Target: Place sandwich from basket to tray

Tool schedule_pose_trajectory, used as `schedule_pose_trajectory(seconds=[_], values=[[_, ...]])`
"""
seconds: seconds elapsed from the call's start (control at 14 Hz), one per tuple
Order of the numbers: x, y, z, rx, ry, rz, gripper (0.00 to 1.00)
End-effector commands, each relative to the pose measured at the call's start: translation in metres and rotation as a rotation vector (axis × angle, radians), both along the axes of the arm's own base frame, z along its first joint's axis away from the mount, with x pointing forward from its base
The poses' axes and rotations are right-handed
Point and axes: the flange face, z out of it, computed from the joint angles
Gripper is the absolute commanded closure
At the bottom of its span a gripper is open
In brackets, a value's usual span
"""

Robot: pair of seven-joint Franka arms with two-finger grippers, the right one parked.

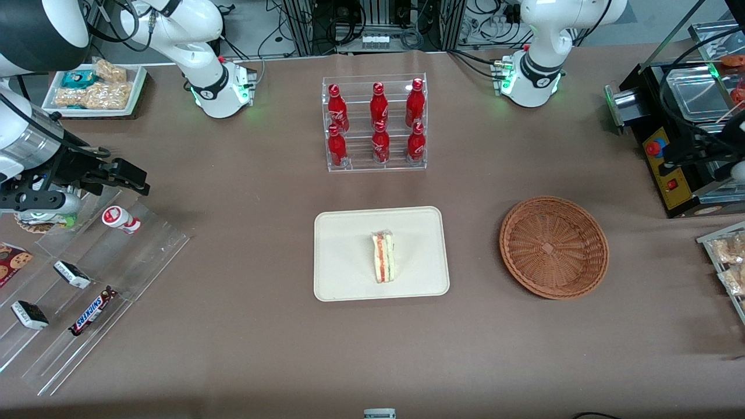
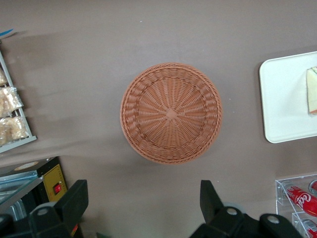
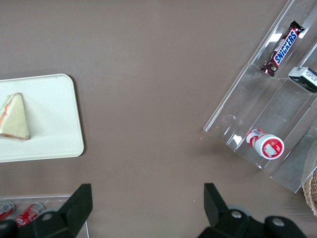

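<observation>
The left arm's gripper (image 2: 143,208) hangs raised, jaws spread wide.

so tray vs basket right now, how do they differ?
The tray is flat, cream and rectangular; the basket is round, reddish-brown wicker. The tray holds the sandwich; the basket holds nothing. Both sit on the table. The gripper hangs above the basket, fingers open.
</observation>
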Motion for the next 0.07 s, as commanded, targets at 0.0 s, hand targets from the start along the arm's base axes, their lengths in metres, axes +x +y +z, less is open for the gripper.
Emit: schedule_pose_trajectory(seconds=[0.0], values=[[-0.0020, -0.0066, 0.0063, -0.016, 0.011, 0.003, 0.00]])
